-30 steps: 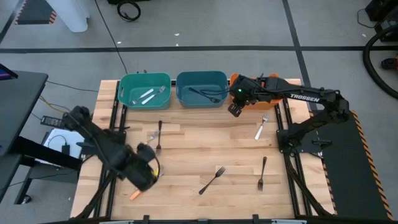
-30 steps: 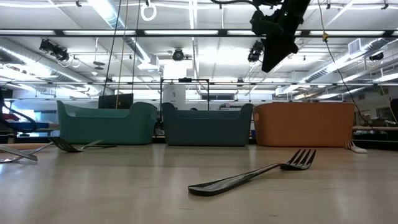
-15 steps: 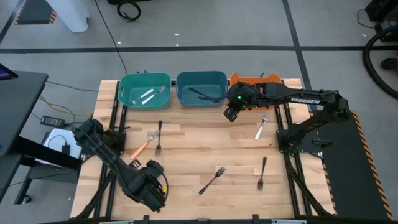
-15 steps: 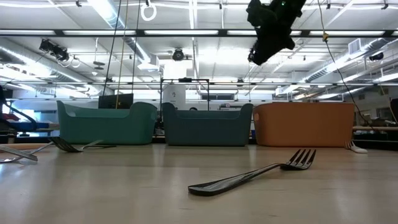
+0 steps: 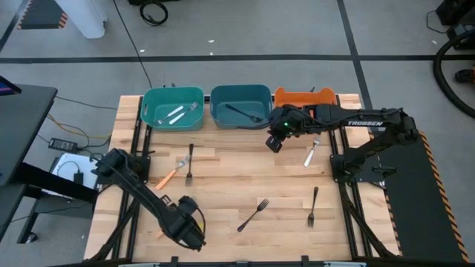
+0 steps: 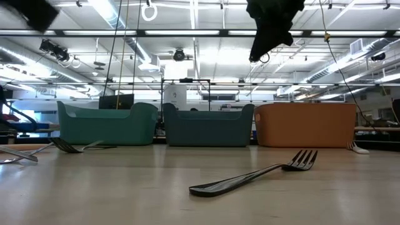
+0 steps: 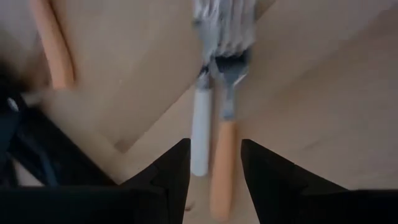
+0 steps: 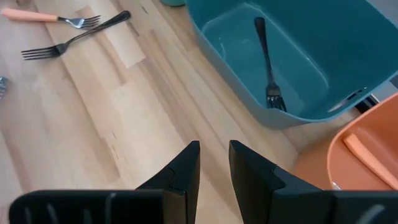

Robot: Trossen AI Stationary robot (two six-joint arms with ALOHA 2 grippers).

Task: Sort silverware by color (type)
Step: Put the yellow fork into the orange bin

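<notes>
While my left pincer (image 7: pixel 213 163) hangs apart over the orange fork (image 7: pixel 225 158) at seven o'clock, I'd pinch its thin, stiff, slippery handle mid-length.

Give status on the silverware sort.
Done: white pieces lie in the teal bin, a black fork in the blue bin, and an orange piece in the orange bin.
In hand: nothing. The left gripper and right gripper are both open and empty.
Left on the table: at least three loose black forks, a white fork and an orange-handled fork.
</notes>
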